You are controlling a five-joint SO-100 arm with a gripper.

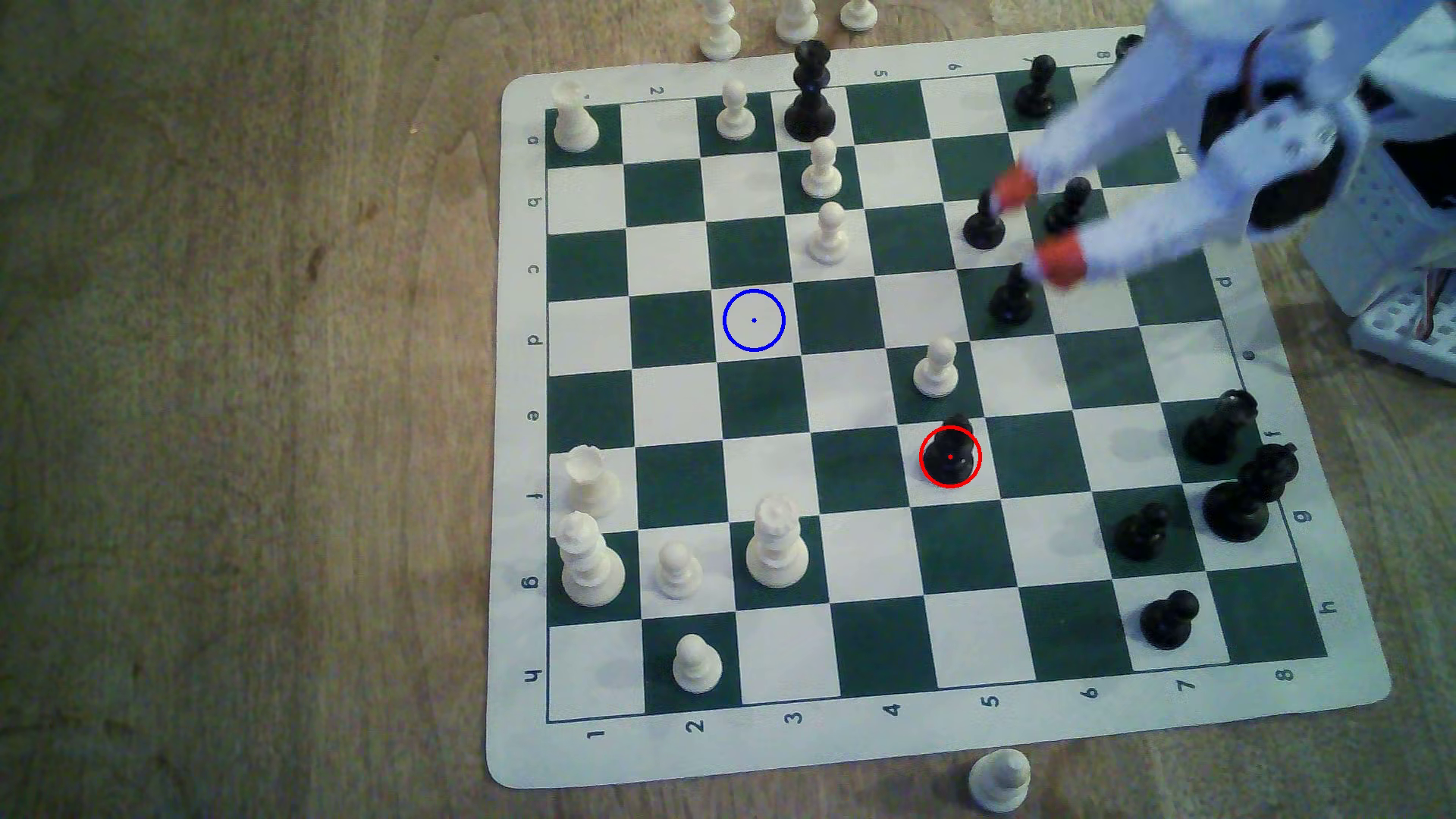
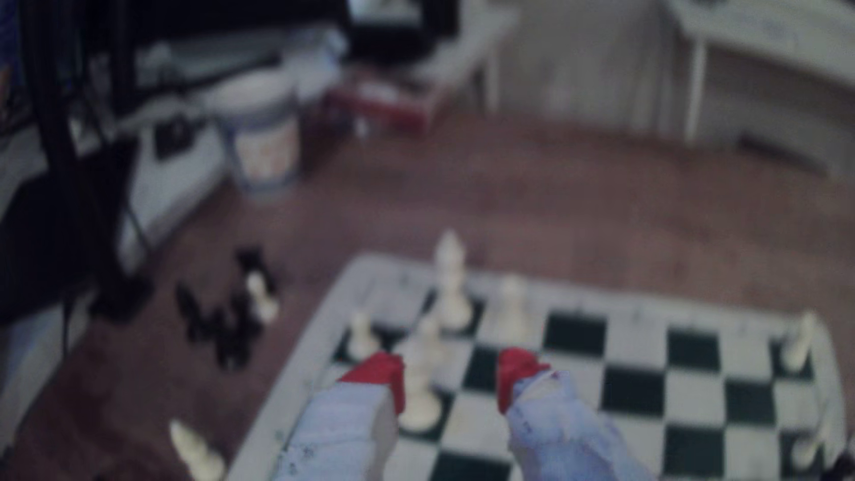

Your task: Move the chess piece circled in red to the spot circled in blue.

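A blurred white bucket (image 2: 266, 138) stands off the board in the wrist view, its contents impossible to tell. On the green-and-white board (image 1: 867, 756), lying on the wooden desk (image 1: 236, 394), the chess piece (image 1: 950, 457) sits inside the red ring on a white square with a white pawn (image 1: 936, 368) on the next square above it in the exterior view, while the spot (image 1: 754, 320) lies well apart toward the exterior view's left across bare squares. The red-tipped fingers (image 1: 1012, 187) are spread apart and hold nothing, hovering among the black pawns (image 1: 1012, 298) near the board's upper right edge in the exterior view.
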